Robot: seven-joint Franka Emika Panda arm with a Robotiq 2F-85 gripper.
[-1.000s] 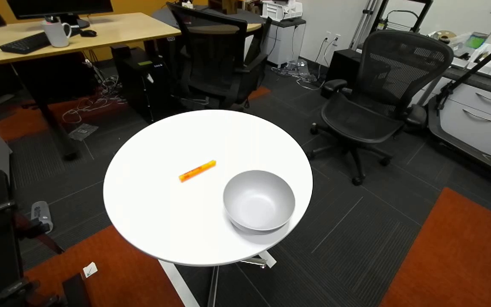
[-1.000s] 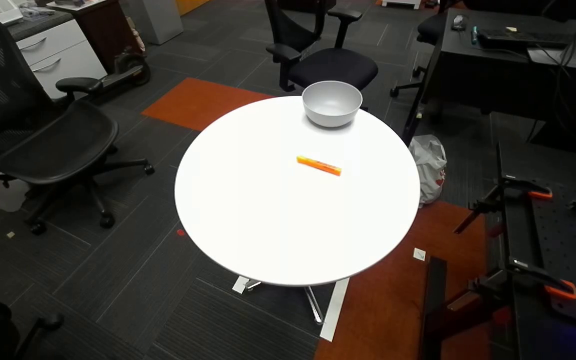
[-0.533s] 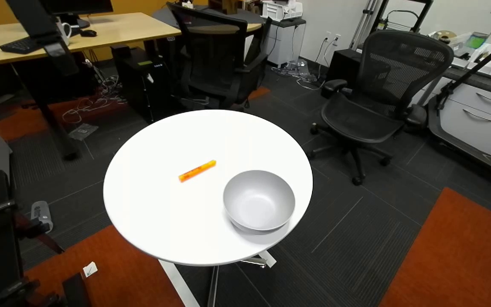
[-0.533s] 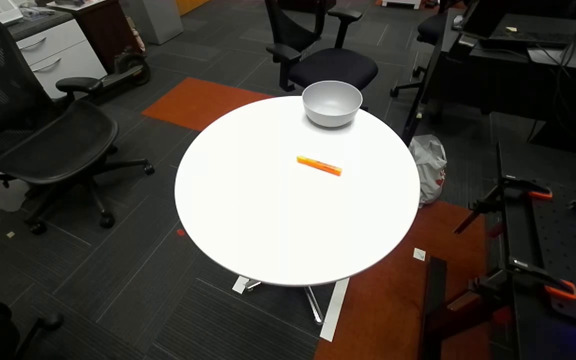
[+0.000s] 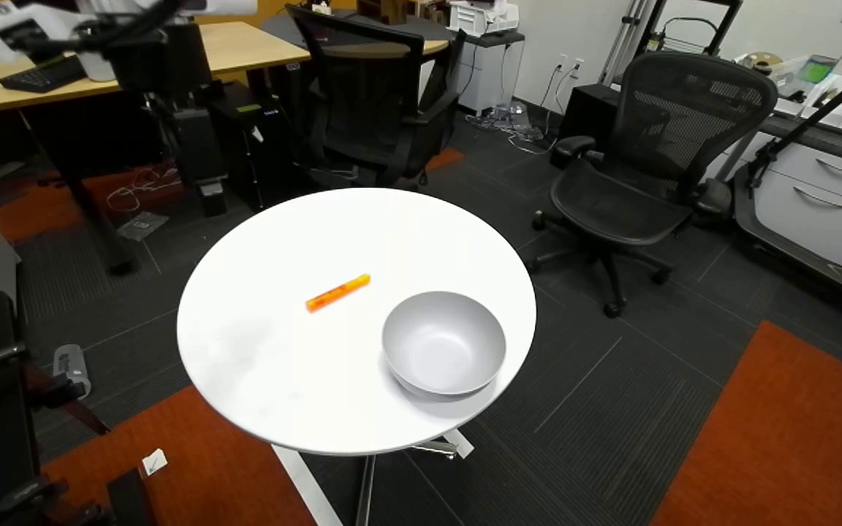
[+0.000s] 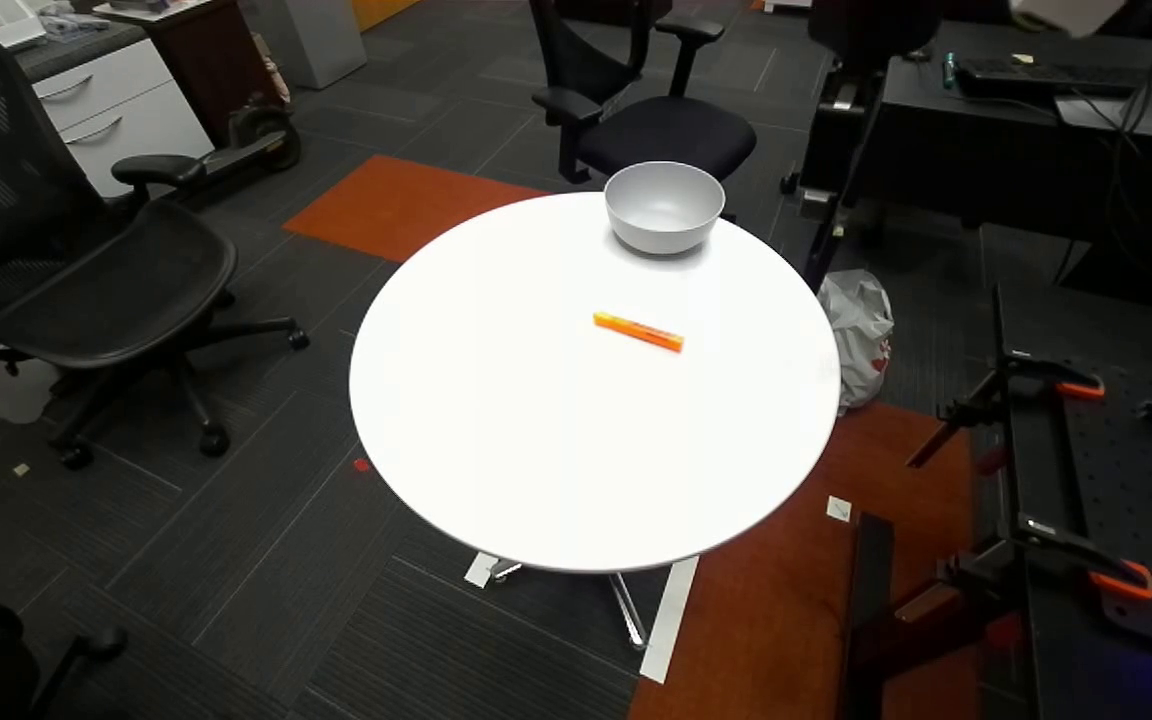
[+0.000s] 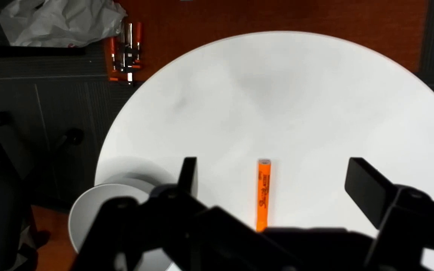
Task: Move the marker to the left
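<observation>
The orange marker [image 5: 338, 293] lies flat on the round white table [image 5: 260, 241], near the middle. It also shows in another exterior view [image 6: 638, 331]. In the wrist view the marker [image 7: 263, 195] appears between the fingers, lower than them and untouched; its near end is hidden behind the gripper body. My gripper [image 7: 271, 177] is wide open with nothing between the fingertips. In an exterior view the gripper [image 5: 210, 191] is up in the air and appears at the table's far left edge. It also shows at the upper right in another exterior view [image 6: 816, 205].
A grey bowl [image 5: 444, 343] stands on the table near its edge, to the right of the marker in that view. It also shows in another exterior view [image 6: 664, 207] and at the lower left of the wrist view [image 7: 92, 218]. Office chairs [image 5: 677, 146] stand around the table.
The arm and gripper have come into view and moved toward the table, right and down in an exterior view. A faint shadow shows on the table. The marker and bowl have not moved.
</observation>
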